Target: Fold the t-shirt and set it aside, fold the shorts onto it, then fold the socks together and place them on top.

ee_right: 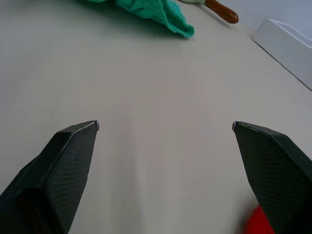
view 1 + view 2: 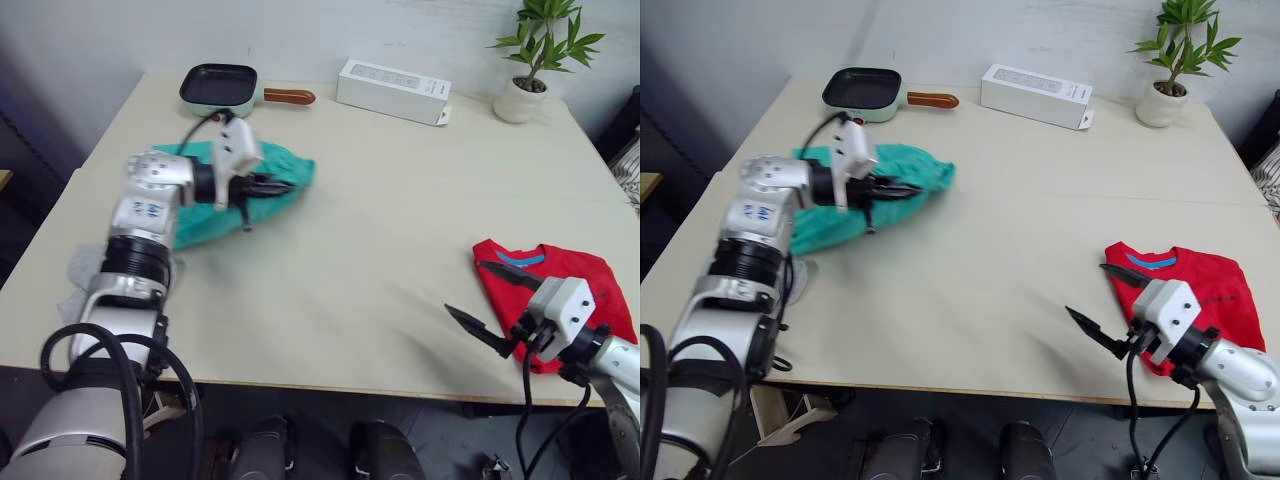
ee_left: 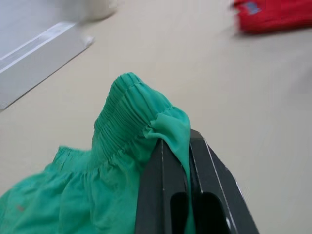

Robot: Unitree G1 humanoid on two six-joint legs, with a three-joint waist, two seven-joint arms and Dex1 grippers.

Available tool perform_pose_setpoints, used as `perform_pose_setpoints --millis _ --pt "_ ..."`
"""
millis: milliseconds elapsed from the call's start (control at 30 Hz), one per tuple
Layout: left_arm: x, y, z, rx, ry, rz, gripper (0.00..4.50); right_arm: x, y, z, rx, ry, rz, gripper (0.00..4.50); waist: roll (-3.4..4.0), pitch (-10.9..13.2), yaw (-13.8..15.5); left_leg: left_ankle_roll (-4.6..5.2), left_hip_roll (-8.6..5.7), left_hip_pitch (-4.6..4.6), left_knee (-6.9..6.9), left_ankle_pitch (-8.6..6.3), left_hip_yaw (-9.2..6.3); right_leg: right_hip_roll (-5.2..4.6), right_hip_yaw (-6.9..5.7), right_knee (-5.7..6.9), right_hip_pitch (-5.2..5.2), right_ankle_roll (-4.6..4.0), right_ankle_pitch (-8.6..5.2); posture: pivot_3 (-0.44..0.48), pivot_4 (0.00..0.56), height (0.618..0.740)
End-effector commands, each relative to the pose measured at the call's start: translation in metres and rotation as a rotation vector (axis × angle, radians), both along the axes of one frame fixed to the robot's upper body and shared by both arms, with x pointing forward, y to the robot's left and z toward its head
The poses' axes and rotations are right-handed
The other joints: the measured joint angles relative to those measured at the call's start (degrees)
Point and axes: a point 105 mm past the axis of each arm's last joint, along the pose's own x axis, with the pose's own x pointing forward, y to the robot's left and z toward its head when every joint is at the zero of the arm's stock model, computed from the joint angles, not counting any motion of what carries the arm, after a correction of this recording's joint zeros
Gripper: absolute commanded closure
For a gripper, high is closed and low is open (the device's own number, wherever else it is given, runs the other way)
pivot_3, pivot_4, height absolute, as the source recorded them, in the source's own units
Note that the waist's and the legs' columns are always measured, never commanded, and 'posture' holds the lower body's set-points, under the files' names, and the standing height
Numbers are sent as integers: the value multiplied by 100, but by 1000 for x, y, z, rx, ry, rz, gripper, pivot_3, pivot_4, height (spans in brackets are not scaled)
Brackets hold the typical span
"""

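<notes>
I've got the wide beige desk (image 2: pixel 360 260) in front of me, and the red t-shirt (image 2: pixel 570 290) lies folded flat at the near right corner of it, blue neckband facing the far side. Over on the left half sits the teal shorts (image 2: pixel 205 215), bunched in a heap, and my left gripper (image 2: pixel 275 187) has them: in the left wrist view the two black fingers (image 3: pixel 161 185) are pressed together with a fold of the gathered waistband (image 3: pixel 122 122) pinched between them, the elastic edge standing up above the tips. My right gripper (image 2: pixel 490 300) hovers over the t-shirt's left edge, fingers (image 1: pixel 73 156) spread wide apart with nothing between them, just bare desk beyond. Along the far edge I see a white box (image 2: pixel 392 90), a small dark pan (image 2: pixel 220 85) with a brown handle just behind the shorts, and a potted plant (image 2: pixel 530 80) in the far right corner. A scrap of grey, one of the socks (image 2: pixel 800 272) I think, pokes out beside my left forearm.
</notes>
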Motion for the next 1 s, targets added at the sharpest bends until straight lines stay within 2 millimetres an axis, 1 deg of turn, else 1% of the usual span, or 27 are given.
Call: perform_pose_setpoints --millis 33,100,133,167,200,267,333,400,467,533,567,600,633,700,767,800,867,933,967,1000 --pt "-36 -44 -6 -46 95 -146 4482 3 -15 10 23 -34 -60 0 3 0 -19 0 0 0 0 0 -2 -1 11 -4 2 0 0 0 150 740" --pt "-54 -70 -25 -58 162 -203 4482 5 -18 8 9 -18 -54 0 6 2 -35 -1 7 7 0 1 -12 -5 26 -27 22 0 0 0 150 740" --pt "-57 -81 -32 -74 178 -205 4482 6 -20 8 17 -12 -55 0 9 3 -35 -1 9 16 0 1 -17 -4 25 -39 38 0 0 0 150 740" --pt "-59 -90 -35 -103 199 -196 4103 7 -21 9 22 -8 -53 0 13 4 -35 0 9 21 2 0 -21 -6 24 -54 45 0 0 0 150 740" --pt "-60 -96 -37 -138 222 -189 3908 8 -21 9 30 -8 -52 0 15 5 -32 -1 10 22 -2 0 -25 -6 23 -66 49 0 0 0 150 740" --pt "-61 -98 -47 -143 223 -180 3280 10 -21 11 43 -7 -45 0 17 5 -45 1 11 21 1 5 -35 -6 21 -69 53 -3 1 0 150 740" --pt "-61 -93 -55 -108 191 -174 2619 11 -21 13 42 -7 -40 0 29 -2 -73 -1 17 23 -5 10 -34 -5 18 -75 54 -14 8 0 150 740" --pt "-64 -82 -48 -146 187 -169 1968 12 -22 17 37 -11 -31 0 41 0 -77 -11 21 26 -9 15 -35 -2 14 -75 54 -17 10 0 150 740" --pt "-73 -66 -36 -187 187 -203 1417 13 -22 22 40 -21 -25 0 54 8 -71 -14 22 26 -11 14 -36 -2 12 -74 53 -18 10 0 150 740" --pt "-85 -47 -29 -182 178 -243 717 15 -18 28 44 -28 3 0 59 10 -67 -19 22 23 -10 12 -43 -3 7 -73 52 -18 10 0 150 740" --pt "-88 -38 -26 -169 145 -245 406 14 -11 30 32 -25 38 0 63 12 -72 -20 22 23 -10 11 -46 -3 3 -74 53 -18 10 0 150 740" --pt "-85 -27 -23 -164 104 -198 116 12 0 31 10 -13 94 0 70 13 -74 -21 22 23 -11 10 -48 -3 1 -75 53 -18 10 0 150 740" --pt "-83 -17 -20 -155 64 -157 116 9 9 31 -13 -1 144 0 77 16 -67 -22 22 23 -11 10 -49 -2 -1 -76 54 -18 10 0 150 740" --pt "-81 14 -24 -83 -13 -78 116 3 32 27 -62 20 248 0 81 19 -73 -22 22 23 -10 10 -51 -3 -4 -78 56 -18 10 0 150 740" --pt "-86 49 -38 26 -60 -22 116 -3 52 15 -146 34 345 0 86 21 -99 -23 26 24 -12 10 -51 1 -6 -78 56 -18 10 0 150 740" --pt "-89 66 -48 95 -78 -2 116 -6 59 8 -195 41 385 0 90 24 -116 -24 28 25 -15 9 -48 1 -5 -79 54 -18 10 0 150 740" --pt "-99 93 -69 234 -100 6 116 -5 64 -3 -263 31 416 0 96 28 -88 -25 28 26 -18 6 -46 0 -5 -80 53 -19 9 0 150 740" --pt "-112 115 -86 287 -95 24 116 2 69 -12 -331 -4 442 0 107 35 -71 -26 25 22 -15 -4 -44 -8 -5 -87 50 -19 9 0 150 740" --pt "-118 122 -90 298 -100 29 116 3 71 -14 -356 -21 462 0 111 37 -72 -42 19 23 -12 -20 -44 -22 -5 -89 47 -19 9 0 150 740" --pt "-122 128 -94 304 -102 42 116 5 74 -17 -386 -33 487 0 116 40 -65 -38 15 22 -13 -25 -41 -30 -4 -99 50 -18 10 0 150 740"
